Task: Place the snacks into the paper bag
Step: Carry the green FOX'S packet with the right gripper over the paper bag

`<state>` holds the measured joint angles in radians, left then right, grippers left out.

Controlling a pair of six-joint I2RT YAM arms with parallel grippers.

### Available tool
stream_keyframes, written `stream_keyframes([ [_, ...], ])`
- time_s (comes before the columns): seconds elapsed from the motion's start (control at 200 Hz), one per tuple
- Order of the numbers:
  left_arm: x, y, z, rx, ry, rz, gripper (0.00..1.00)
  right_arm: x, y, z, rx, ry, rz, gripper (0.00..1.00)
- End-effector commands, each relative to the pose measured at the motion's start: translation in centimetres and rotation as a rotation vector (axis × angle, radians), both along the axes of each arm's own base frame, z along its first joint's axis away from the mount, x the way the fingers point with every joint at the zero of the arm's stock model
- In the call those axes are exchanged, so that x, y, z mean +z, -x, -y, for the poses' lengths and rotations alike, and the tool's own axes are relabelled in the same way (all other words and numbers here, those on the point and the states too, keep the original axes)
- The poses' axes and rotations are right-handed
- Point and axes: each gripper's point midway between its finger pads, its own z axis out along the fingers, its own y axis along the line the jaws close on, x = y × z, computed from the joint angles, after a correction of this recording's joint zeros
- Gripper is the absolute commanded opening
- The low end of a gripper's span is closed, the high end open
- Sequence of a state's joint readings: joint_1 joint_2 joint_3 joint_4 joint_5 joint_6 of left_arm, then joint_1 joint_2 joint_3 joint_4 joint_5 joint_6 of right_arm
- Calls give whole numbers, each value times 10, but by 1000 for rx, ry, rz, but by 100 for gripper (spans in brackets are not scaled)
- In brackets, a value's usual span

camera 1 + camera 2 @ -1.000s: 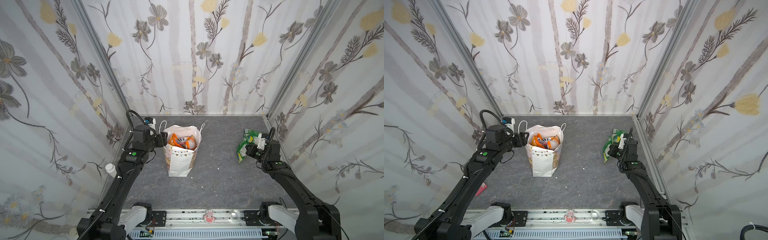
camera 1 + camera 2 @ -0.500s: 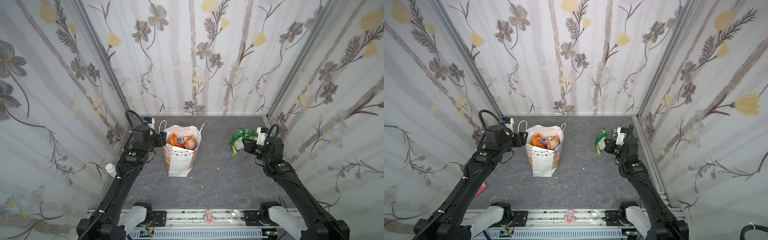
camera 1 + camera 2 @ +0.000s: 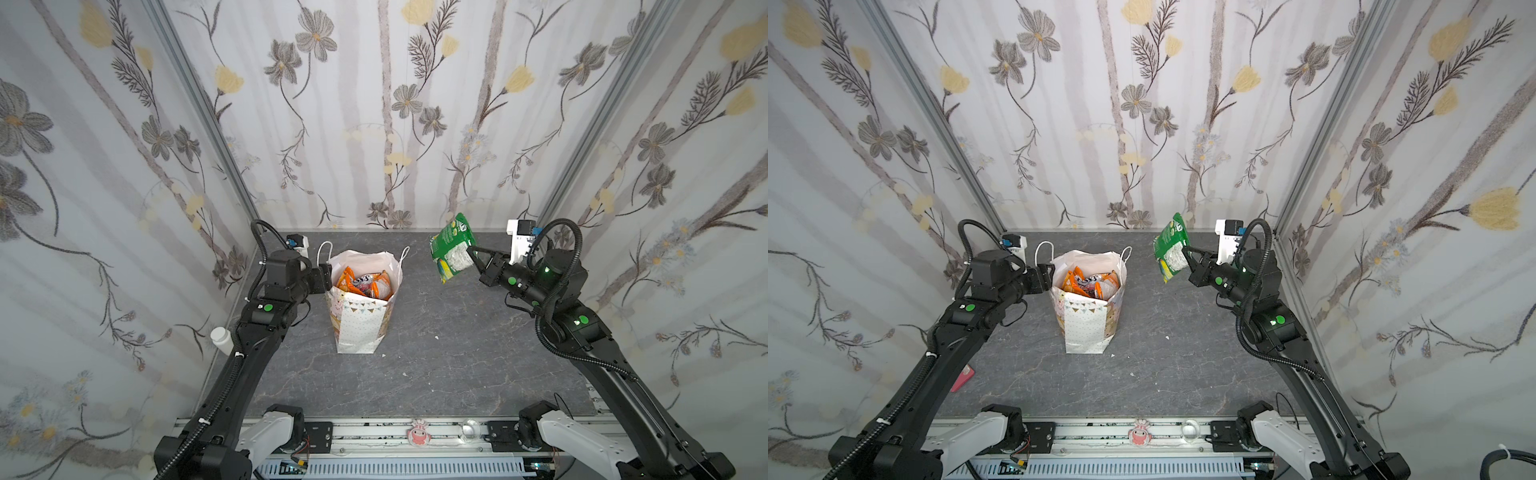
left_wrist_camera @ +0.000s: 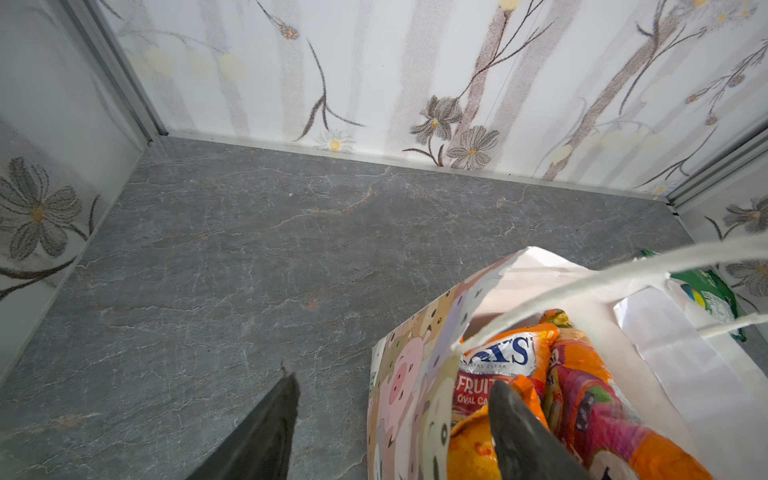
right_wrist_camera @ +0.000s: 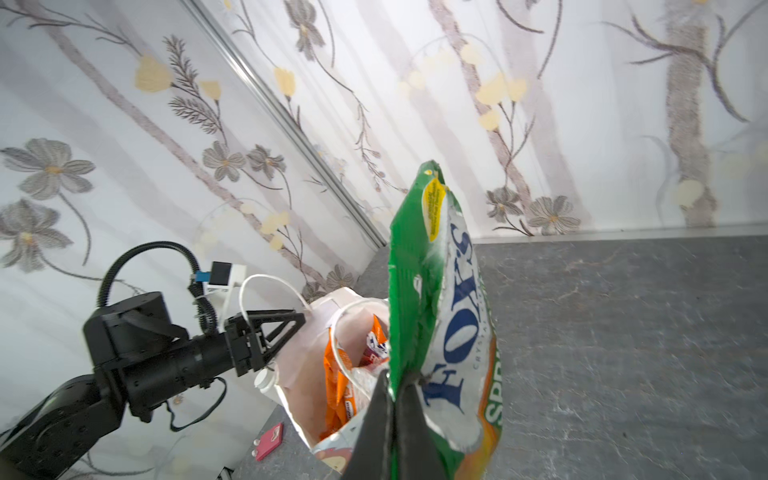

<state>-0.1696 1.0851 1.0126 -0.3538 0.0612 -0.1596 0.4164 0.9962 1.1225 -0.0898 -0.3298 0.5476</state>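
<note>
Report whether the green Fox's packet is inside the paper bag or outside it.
Outside. The right tool holds the green packet in the air, beside the paper bag, clear of its mouth.

Bright, even light is leaving only soft shadows by the bag (image 3: 359,328). Wide lenses are bowing the corner posts (image 3: 192,96); glare is washing the packet (image 5: 453,291), and the cord (image 4: 623,270) is blurring.
</note>
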Motion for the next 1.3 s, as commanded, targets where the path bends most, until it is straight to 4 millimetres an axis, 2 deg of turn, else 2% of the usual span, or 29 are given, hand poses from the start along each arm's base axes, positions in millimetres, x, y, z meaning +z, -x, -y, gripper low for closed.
stream_keyframes([
  [0.0, 0, -2, -6, 31, -22, -8, 72, 27, 2, -10, 5, 21, 69, 0],
  [0.25, 1, -1, -7, 34, -22, -3, 72, 81, 16, -57, 107, 47, 165, 0],
  [0.355, 2, -1, -8, 37, -24, -1, 72, 89, 20, -78, 144, 71, 185, 0],
  [0.555, 2, -1, -9, 43, -26, -2, 73, 94, 24, -116, 211, 95, 200, 0],
  [0.669, 2, -1, -11, 50, -31, -2, 72, 83, 20, -138, 246, 130, 181, 0],
  [0.819, 3, -1, -13, 55, -32, 3, 73, 62, 5, -164, 277, 173, 132, 0],
  [0.844, 2, -1, -13, 57, -33, 0, 72, 60, 15, -177, 315, 177, 130, 0],
  [0.994, 4, 0, -13, 58, -31, 5, 72, 39, 11, -202, 368, 230, 92, 0],
  [1.019, 4, 0, -13, 57, -31, 6, 72, 40, 12, -203, 371, 233, 94, 0],
  [1.029, 4, 0, -13, 57, -31, 5, 73, 29, 7, -209, 376, 250, 76, 0],
  [1.044, 4, 0, -13, 57, -30, 4, 72, 24, 6, -212, 381, 259, 68, 0],
  [1.169, 4, 0, -13, 55, -30, 4, 73, 1, 1, -225, 414, 322, 23, 0],
  [1.294, 3, 0, -13, 55, -29, 2, 73, -16, -7, -229, 410, 385, -9, 0],
])
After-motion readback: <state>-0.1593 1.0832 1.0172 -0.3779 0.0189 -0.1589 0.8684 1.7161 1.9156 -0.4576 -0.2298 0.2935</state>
